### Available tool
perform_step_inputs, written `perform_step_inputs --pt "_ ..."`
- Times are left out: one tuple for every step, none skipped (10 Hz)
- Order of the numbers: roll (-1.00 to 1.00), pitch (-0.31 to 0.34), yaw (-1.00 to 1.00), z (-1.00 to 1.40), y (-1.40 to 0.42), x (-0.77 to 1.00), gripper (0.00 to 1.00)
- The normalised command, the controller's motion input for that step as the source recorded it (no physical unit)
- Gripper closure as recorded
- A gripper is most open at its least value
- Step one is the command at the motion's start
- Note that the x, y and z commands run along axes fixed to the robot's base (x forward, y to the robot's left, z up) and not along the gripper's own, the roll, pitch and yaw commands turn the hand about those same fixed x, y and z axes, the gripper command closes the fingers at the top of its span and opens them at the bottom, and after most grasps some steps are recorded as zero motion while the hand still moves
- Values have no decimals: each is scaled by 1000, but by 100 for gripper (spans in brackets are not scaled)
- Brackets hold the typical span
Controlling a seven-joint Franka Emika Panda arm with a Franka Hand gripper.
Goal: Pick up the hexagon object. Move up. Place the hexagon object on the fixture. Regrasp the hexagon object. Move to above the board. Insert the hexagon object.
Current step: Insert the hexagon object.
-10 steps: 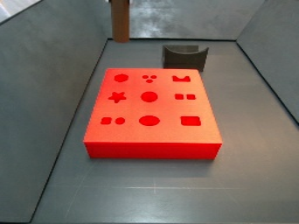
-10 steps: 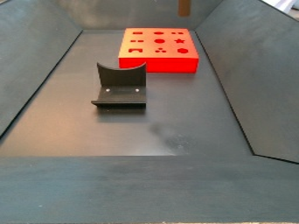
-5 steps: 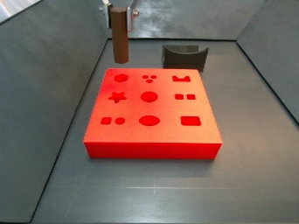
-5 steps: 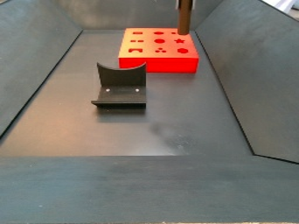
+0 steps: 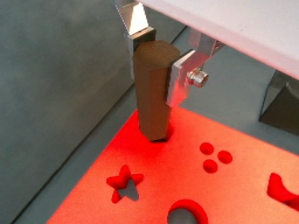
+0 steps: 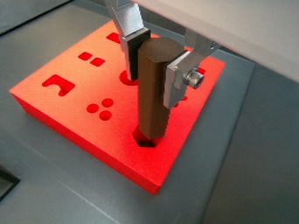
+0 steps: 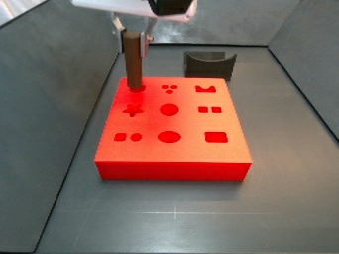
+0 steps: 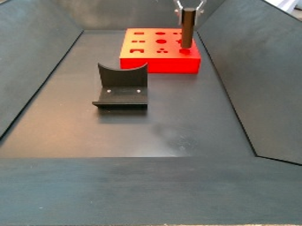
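Observation:
The hexagon object (image 7: 134, 58) is a dark brown peg standing upright, its lower end just above a cut-out at a far corner of the red board (image 7: 179, 149). My gripper (image 7: 137, 22) is shut on the peg's upper part. In both wrist views the peg (image 5: 152, 96) (image 6: 153, 101) sits between the silver fingers (image 5: 184, 75) (image 6: 177, 79), with its foot just above the board's hole. In a side view the peg (image 8: 185, 30) is over the board's (image 8: 147, 60) far left corner. The fixture (image 7: 209, 64) (image 8: 120, 86) stands apart from the board with nothing on it.
Sloping grey walls (image 8: 41, 79) enclose the dark floor on all sides. The board's other cut-outs, among them a star (image 5: 124, 183) and a group of small circles (image 5: 212, 154), lie open beside the peg.
My gripper has come down with the peg from above the board. The peg's lower end is now just above the corner cut-out.

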Motion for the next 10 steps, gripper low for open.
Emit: perform_step_inputs --pt "-4 -34 -29 -817 89 43 100" --pt "-14 -49 0 0 0 0 100" --pt "-11 0 0 -289 177 0 100" --pt "33 14 -106 -611 189 0 100" --pt "0 56 -389 -723 251 309 100" --pt "30 43 -663 -797 206 537 100" --pt "27 49 -629 -760 303 463 100" --pt "0 0 -397 -820 60 194 100" --pt "53 -116 -503 -946 -163 0 100" --pt "61 -124 -454 -954 -191 0 100"
